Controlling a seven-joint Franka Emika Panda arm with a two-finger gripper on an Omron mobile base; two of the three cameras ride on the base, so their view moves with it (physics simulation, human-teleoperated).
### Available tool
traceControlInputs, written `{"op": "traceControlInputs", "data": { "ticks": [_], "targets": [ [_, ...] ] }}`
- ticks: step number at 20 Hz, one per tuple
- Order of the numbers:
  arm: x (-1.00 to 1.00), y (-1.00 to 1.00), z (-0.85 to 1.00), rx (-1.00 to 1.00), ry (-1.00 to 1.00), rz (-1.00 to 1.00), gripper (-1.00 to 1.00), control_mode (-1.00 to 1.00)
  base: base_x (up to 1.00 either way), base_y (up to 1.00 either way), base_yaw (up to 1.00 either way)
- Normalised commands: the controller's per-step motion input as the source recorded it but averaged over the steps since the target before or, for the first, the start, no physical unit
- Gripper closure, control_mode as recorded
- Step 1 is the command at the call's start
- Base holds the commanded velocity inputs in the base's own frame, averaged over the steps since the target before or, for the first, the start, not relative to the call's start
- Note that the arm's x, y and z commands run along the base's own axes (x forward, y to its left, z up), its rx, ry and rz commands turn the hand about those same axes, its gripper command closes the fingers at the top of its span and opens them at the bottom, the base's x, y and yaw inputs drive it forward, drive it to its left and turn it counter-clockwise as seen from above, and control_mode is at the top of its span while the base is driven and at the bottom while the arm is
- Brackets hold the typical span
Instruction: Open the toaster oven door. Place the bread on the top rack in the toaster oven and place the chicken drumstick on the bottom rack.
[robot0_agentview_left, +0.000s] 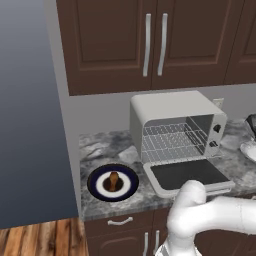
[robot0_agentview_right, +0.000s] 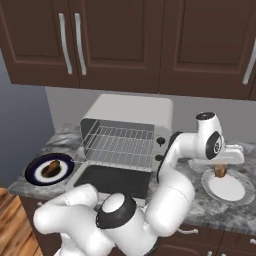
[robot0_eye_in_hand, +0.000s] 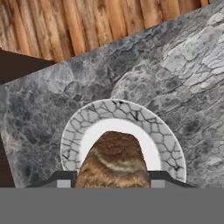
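The bread (robot0_eye_in_hand: 114, 161) sat between the fingers (robot0_eye_in_hand: 64, 179), held just above the white plate (robot0_agentview_right: 227, 189) on the tabletop (robot0_agentview_right: 210, 210) right of the open toaster oven (robot0_agentview_right: 125, 135). It looked light, soft and crushable, best gripped gently across its sides.

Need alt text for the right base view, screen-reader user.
The white arm reaches right of the open toaster oven, its gripper on a piece of bread just above a white plate on the grey marble counter. The oven door is folded down, its wire racks are empty, and a chicken drumstick lies on a dark-rimmed plate to the left.
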Motion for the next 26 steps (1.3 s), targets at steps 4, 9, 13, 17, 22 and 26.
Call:
{"op": "traceControlInputs", "data": {
  "ticks": [4,9,13,17,22,26],
  "targets": [
    [-0.93,1.00,0.36,-0.12,0.00,0.49,1.00,-1.00,0.00,0.00,0.00],
    [-0.66,1.00,0.54,-0.15,0.00,0.48,1.00,-1.00,0.00,0.00,0.00],
    [-0.13,1.00,0.38,-0.14,0.00,0.45,1.00,-1.00,0.00,0.00,0.00],
    [0.00,0.95,0.07,-0.11,0.00,0.42,1.00,-1.00,0.00,0.00,0.00],
    [0.17,0.63,0.02,-0.10,0.00,0.40,1.00,-1.00,0.00,0.00,0.00],
    [0.34,0.26,0.00,-0.04,0.05,0.38,1.00,-1.00,0.00,0.00,0.00]
  ]
}}
